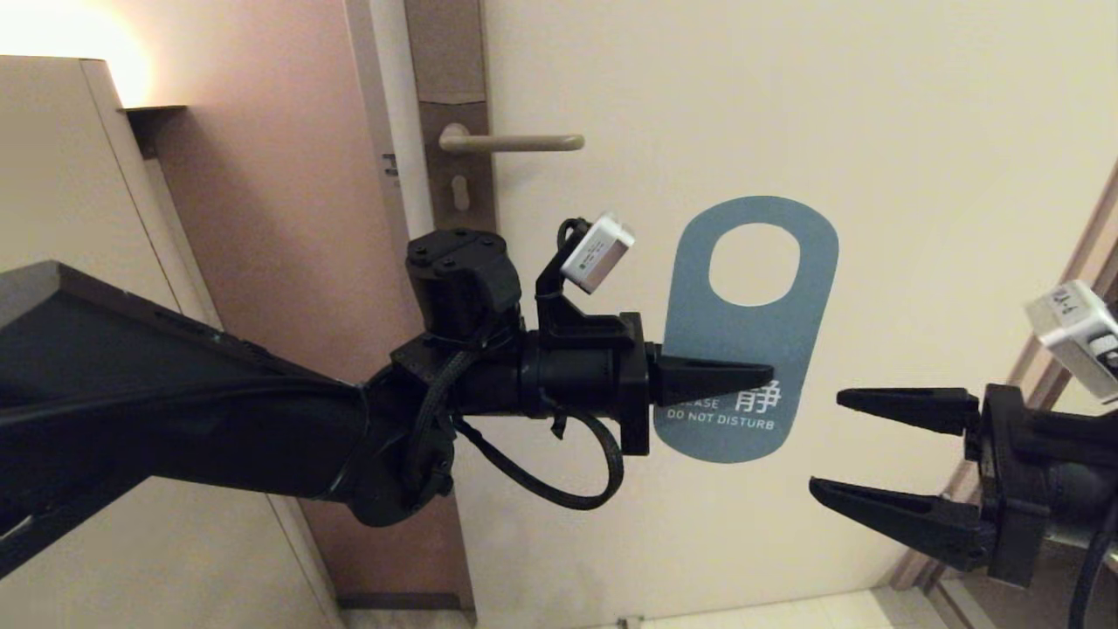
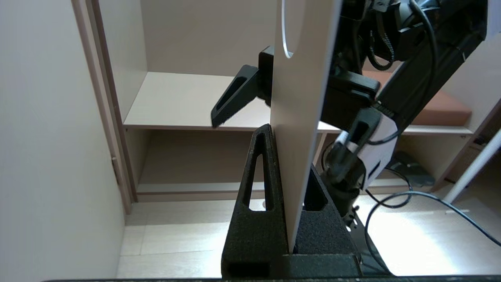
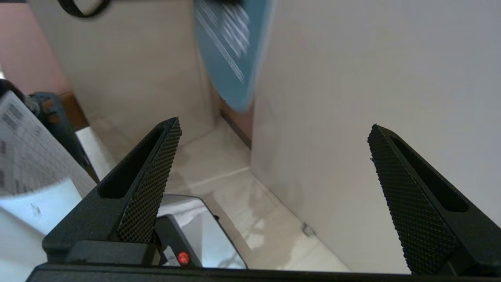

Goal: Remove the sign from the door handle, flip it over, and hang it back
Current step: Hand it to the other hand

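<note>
- Sign (image 1: 751,328) is off the handle (image 1: 511,141), held in mid-air at centre frame in the head view, below and right of the lever. Blue face with white "DO NOT DISTURB" lettering faces the head camera.
- Left end effector (image 1: 712,382) reaches in from the left of the frame, pinched tight on the sign's lower left edge, near the text. Fingers lie level, so the card stands upright with its oval hole on top.
- Left wrist view confirms the grip: the card (image 2: 301,129) sits edge-on between the two closed fingers (image 2: 260,184), its pale face showing there.
- Low grip looks deliberate: it leaves the hole end and the right edge free for another grasp.
- Right end effector (image 1: 825,445) sits at lower right of the head frame, spread wide and holding nothing, tips aimed at the sign's right edge, near it but apart.
- Right wrist view: both fingers (image 3: 150,184) splayed, the blue card (image 3: 231,51) ahead in the upper middle of the frame, not between them yet.
- Judgement: a hand-over is being set up. Passing the card across should let it be regripped and turned.
- Handle is bare, upper centre-left in the head view; rehanging not yet begun.
- Risk: thin card could flex or slip if the right side closes off-square.
</note>
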Robot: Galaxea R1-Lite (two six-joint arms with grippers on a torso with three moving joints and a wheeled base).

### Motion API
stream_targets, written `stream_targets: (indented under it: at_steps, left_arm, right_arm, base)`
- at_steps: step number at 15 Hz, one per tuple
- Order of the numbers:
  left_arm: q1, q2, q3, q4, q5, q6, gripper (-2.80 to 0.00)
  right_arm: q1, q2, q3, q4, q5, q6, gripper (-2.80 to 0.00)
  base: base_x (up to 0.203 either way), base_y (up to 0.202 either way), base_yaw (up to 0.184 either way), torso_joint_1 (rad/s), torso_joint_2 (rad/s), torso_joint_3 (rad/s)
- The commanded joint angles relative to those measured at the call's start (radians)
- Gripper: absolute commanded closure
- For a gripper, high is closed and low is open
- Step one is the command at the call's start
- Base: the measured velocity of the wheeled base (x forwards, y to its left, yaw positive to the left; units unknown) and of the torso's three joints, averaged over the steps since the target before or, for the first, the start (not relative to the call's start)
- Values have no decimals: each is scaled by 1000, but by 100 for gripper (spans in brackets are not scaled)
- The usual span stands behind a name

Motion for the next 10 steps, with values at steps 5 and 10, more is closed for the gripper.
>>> stream_targets:
  at_steps: [5,10]
  left_arm:
    - [1,52,-3,-202,5,-145,0]
    - [-10,83,-11,-299,101,-212,0]
  right_arm:
    - [67,130,-113,-4,3,-1,-280]
    - [102,166,-171,-4,3,0,-280]
  base:
    - [0,0,0,0,0,0]
    - [0,0,0,0,0,0]
